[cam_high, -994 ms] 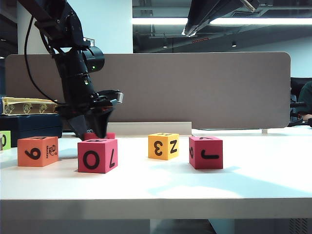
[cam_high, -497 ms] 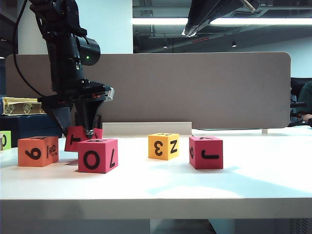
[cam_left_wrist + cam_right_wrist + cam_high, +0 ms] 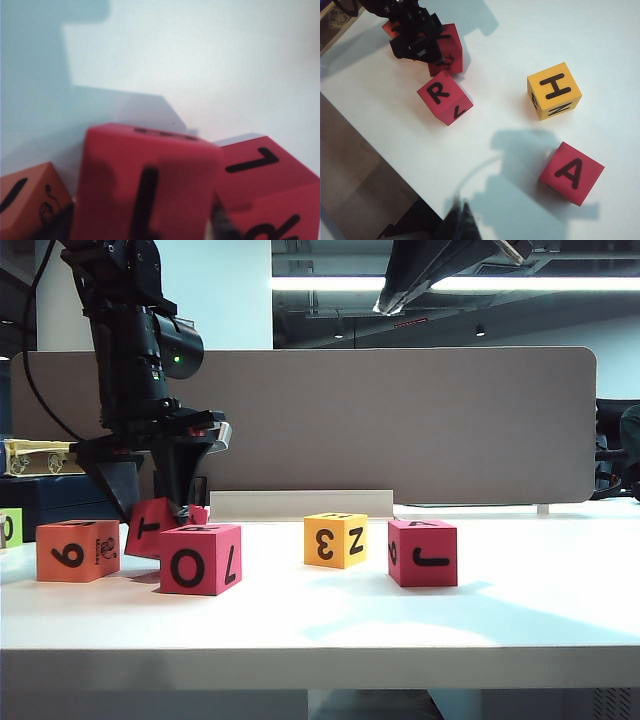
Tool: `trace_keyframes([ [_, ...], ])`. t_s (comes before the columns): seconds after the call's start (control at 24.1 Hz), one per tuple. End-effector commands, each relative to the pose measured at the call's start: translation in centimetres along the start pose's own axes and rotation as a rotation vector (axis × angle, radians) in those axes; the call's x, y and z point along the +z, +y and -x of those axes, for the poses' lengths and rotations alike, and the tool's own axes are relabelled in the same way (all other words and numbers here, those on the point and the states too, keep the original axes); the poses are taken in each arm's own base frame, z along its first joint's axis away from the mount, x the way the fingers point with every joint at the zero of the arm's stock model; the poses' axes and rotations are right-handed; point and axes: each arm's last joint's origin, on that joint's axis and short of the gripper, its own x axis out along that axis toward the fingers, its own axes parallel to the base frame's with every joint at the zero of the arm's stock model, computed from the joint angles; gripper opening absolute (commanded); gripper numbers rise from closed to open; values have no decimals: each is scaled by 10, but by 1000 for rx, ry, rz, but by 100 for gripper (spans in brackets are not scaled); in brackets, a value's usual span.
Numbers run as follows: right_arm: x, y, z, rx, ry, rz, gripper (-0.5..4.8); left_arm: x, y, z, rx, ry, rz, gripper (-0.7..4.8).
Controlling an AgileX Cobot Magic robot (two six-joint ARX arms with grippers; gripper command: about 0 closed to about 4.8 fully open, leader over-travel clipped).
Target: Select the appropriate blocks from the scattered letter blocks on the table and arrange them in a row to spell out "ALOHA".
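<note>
White surface backed by a grey partition, tilted red block clasped by left claw, right claw closed, empty.

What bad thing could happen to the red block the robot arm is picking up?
The left gripper holds a red block tilted, one corner low near the table. It might slip out and tumble.

That block hangs right beside the red block with R on top and the orange block, so it may bump either.

The right gripper is shut, high above the table, too far to help.
</note>
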Motion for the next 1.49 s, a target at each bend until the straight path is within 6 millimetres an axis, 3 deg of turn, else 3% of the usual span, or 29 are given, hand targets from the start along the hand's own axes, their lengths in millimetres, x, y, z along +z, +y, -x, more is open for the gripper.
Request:
trace_keyframes([
  [0.04,2,1,2,0,-11,7,-5,0,-1,2,-4,-5,0,386],
  [0.46,2,1,2,0,-12,7,-5,5,-1,7,6,-73,-11,386],
  [0.66,2,1,2,0,-12,7,-5,9,-6,31,12,-131,-21,383],
  [0.75,2,1,2,0,-12,6,-5,9,-10,48,12,-141,-28,357],
  [0.83,2,1,2,0,-12,6,-5,8,-21,74,-2,-157,-49,240],
  [0.99,2,1,2,0,-12,7,-5,3,-40,83,-20,-159,-121,61],
  [1.28,1,3,11,2,-28,11,-5,-3,-80,73,-46,-80,-275,-6],
  [1.49,-2,8,39,-26,-101,28,-5,-4,-81,53,-45,-55,-276,-6],
])
